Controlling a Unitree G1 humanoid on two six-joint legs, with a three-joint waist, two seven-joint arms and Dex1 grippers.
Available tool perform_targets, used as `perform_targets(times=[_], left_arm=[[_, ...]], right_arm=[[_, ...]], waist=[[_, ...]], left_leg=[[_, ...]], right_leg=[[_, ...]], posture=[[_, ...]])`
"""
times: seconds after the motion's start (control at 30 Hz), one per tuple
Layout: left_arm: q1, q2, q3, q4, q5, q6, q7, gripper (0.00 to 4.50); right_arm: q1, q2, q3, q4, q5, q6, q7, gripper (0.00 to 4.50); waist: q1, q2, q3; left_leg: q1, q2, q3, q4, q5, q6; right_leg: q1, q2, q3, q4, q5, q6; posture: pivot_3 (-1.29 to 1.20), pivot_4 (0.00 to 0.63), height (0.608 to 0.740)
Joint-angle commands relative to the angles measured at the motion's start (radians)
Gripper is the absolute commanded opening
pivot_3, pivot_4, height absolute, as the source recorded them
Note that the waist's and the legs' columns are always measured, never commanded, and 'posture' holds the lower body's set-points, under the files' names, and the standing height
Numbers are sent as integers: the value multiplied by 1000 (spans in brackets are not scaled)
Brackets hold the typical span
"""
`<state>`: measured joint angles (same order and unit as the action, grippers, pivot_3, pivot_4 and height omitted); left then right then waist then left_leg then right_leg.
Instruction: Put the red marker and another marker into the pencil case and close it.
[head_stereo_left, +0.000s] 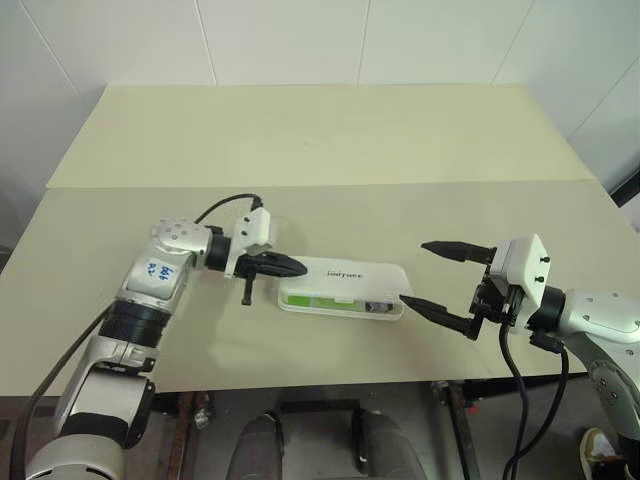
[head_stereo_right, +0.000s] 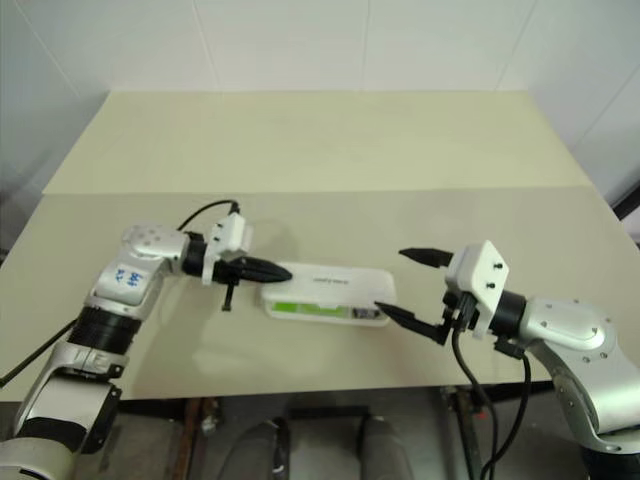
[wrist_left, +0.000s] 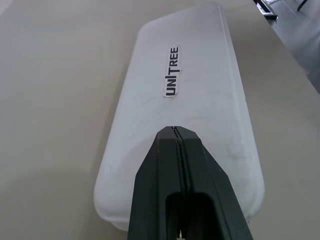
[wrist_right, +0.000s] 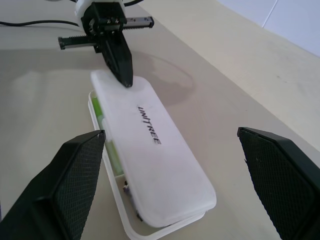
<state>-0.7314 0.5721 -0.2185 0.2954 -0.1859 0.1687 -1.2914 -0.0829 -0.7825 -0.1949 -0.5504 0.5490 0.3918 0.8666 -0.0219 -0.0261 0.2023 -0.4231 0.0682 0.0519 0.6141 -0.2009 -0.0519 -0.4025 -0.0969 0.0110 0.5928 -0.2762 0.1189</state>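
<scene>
2 grippers flank the case (head_stereo_left: 345, 285), which lies near the front edge of the table (head_stereo_left: 320, 150), its lid lowered but not seated. From the right wrist view a gap shows along the near side, with the base rim sticking out past the lid. Inside that gap lies the green marker (wrist_right: 100, 117). Something small sits further along the gap, too small to tell; the red marker cannot be made out.

The left gripper (wrist_right: 121, 62) has its fingers pressed together, holding nothing, with the tip on or just above the lid's end. The right gripper (head_stereo_left: 440, 280) stands wide apart and empty, just off the case's other end.

Risks, as a judgement:
- Pressing at 1 end only could tip or skid the light case across the smooth table instead of latching it, since nothing braces the far end.
- The lid looks offset from the base, so a push may jam the edge rather than snap it home.
- A marker lying high in the tray could block closure.
</scene>
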Motion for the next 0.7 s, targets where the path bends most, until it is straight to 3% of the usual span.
perform_targets(times=[0.03,0.37,0.7], left_arm=[[-19,-8,-34,-12,34,3,-4,25],[-58,-54,-109,-66,90,119,11,25],[-4,11,-115,-142,97,189,9,25]], right_arm=[[-7,5,-11,-36,0,-19,-11,4500],[1,32,6,-50,-11,-22,-40,4500],[20,45,-5,-73,-17,-21,-70,4500]], waist=[[0,0,0],[2,0,0],[-4,0,0]], left_leg=[[0,0,0,0,0,0],[0,0,0,1,0,0],[0,0,0,1,0,0]], right_leg=[[0,0,0,0,0,0],[0,0,0,0,0,0],[0,0,0,0,0,-1]], posture=[[0,150,740],[0,150,740],[0,150,740]])
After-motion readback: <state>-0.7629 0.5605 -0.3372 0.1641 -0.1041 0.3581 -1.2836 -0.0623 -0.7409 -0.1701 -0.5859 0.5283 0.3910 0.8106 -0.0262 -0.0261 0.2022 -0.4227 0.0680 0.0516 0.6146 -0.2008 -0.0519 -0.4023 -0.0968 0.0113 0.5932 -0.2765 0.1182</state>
